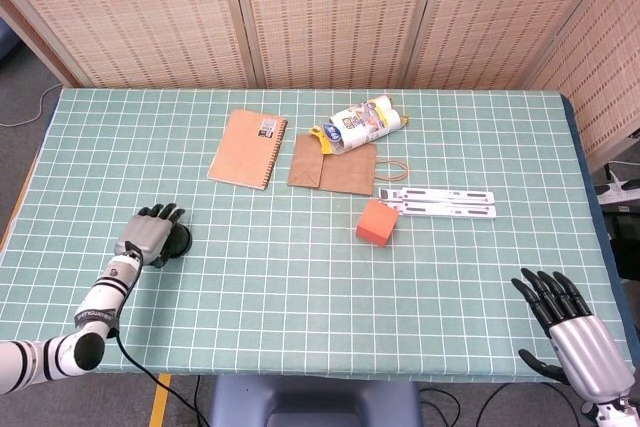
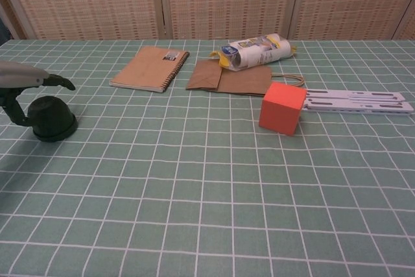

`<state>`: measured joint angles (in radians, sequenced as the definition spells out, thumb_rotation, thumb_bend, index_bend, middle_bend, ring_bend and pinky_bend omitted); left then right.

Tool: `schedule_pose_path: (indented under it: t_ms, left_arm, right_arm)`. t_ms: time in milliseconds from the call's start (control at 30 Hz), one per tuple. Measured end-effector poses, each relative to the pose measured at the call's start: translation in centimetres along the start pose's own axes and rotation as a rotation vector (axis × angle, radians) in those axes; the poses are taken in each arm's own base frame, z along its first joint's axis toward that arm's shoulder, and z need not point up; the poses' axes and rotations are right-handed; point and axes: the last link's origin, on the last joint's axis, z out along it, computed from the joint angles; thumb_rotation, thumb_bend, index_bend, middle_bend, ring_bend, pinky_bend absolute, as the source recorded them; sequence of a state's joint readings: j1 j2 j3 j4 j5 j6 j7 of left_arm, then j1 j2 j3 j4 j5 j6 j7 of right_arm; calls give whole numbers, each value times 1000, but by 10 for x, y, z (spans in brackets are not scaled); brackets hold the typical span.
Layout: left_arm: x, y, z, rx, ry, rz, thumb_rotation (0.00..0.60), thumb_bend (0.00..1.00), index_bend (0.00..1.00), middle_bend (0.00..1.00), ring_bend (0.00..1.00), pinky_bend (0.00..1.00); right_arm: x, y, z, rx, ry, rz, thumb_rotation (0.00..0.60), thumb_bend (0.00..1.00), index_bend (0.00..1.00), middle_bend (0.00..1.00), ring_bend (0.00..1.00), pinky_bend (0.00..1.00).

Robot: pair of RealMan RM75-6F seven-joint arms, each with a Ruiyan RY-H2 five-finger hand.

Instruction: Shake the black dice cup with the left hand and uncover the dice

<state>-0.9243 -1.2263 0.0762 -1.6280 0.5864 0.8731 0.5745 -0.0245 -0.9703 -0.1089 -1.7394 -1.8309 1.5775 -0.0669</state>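
The black dice cup (image 1: 178, 240) stands mouth-down on the green checked table (image 1: 300, 287), near its left edge, and no dice show. In the chest view the cup (image 2: 53, 120) sits just below my left hand (image 2: 29, 80), whose fingers stretch out flat over its top without wrapping it. The thumb hangs down beside the cup's left side. In the head view my left hand (image 1: 148, 235) covers the cup's left part. My right hand (image 1: 572, 332) rests at the table's near right corner, fingers spread and holding nothing.
A brown notebook (image 1: 248, 147), a paper bag (image 1: 333, 164) and a snack packet (image 1: 362, 124) lie at the back middle. An orange cube (image 1: 376, 222) and white strips (image 1: 445, 201) sit right of centre.
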Motion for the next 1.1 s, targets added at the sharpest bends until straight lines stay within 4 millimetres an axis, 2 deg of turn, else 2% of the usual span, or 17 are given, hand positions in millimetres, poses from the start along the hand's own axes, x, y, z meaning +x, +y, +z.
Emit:
schedule_pose_path:
  t_ms: [300, 433, 800, 900, 1000, 1100]
  left_arm:
    - [-6, -6, -5, 34, 20, 130, 600, 434, 0, 0, 0, 113]
    - [-10, -10, -1, 68, 5, 144, 600, 434, 2, 0, 12, 114]
    - [-9, -5, 0, 44, 13, 145, 600, 434, 20, 0, 31, 138]
    - [-10, -4, 2, 47, 9, 158, 600, 433, 53, 34, 54, 149]
    - [-11, -5, 5, 54, 9, 160, 600, 429, 131, 106, 78, 152]
    - [-12, -6, 6, 60, 16, 174, 600, 424, 183, 123, 83, 156]
  right_arm:
    - [1, -1, -2, 8, 2, 8, 600, 80, 0, 0, 0, 0]
    - [2, 0, -2, 5, 7, 9, 600, 79, 0, 0, 0, 0]
    - [1, -1, -1, 3, 1, 4, 600, 80, 0, 0, 0, 0]
    - [1, -1, -1, 4, 0, 4, 600, 80, 0, 0, 0, 0]
    - [1, -1, -2, 3, 0, 6, 600, 80, 0, 0, 0, 0]
    - [1, 0, -1, 2, 0, 7, 600, 80, 0, 0, 0, 0]
